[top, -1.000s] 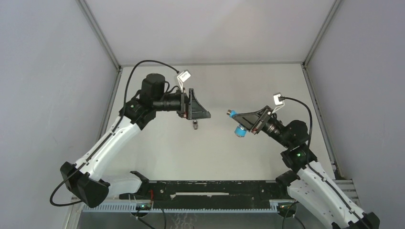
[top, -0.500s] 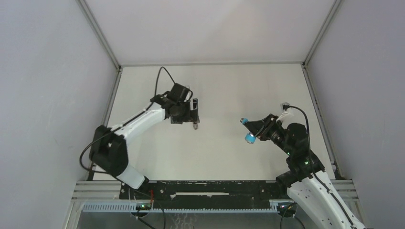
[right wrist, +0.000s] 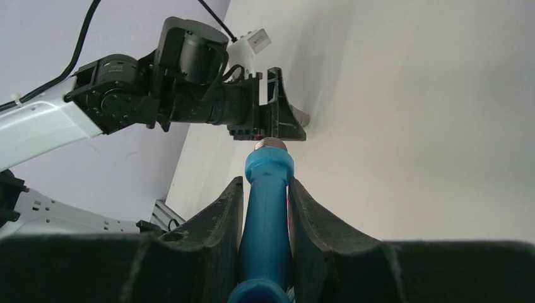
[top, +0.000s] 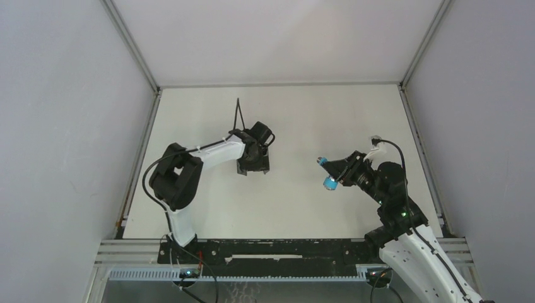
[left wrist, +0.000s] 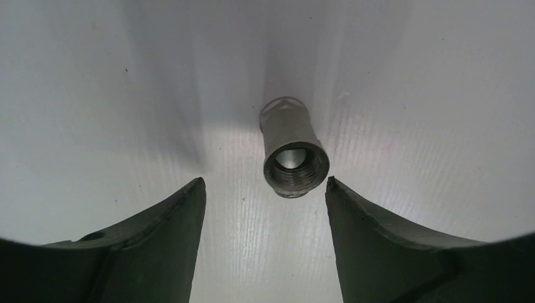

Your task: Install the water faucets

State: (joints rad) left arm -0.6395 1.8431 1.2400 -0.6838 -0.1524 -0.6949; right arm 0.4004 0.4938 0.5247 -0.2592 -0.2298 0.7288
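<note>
The grey metal fitting (left wrist: 293,151) stands upright on the white table with its threaded open end towards the left wrist camera. My left gripper (left wrist: 265,183) is open, low over the table, with the fitting just ahead of the fingertips and nearer the right finger (left wrist: 378,233). In the top view the left gripper (top: 254,165) hides the fitting. My right gripper (right wrist: 265,186) is shut on the bright-blue tap (right wrist: 268,214), whose silver threaded end (right wrist: 270,144) points at the left gripper. In the top view the right gripper (top: 333,169) holds the tap (top: 329,182) above the table, right of centre.
Grey enclosure walls and metal frame posts (top: 132,44) bound the white table (top: 296,113). A black rail (top: 277,249) runs along the near edge between the arm bases. The left arm (right wrist: 126,101) fills the upper left of the right wrist view.
My left arm has folded down and lowered its gripper to the table around the fitting. My right gripper drew slightly right with the tap, then stayed still.
</note>
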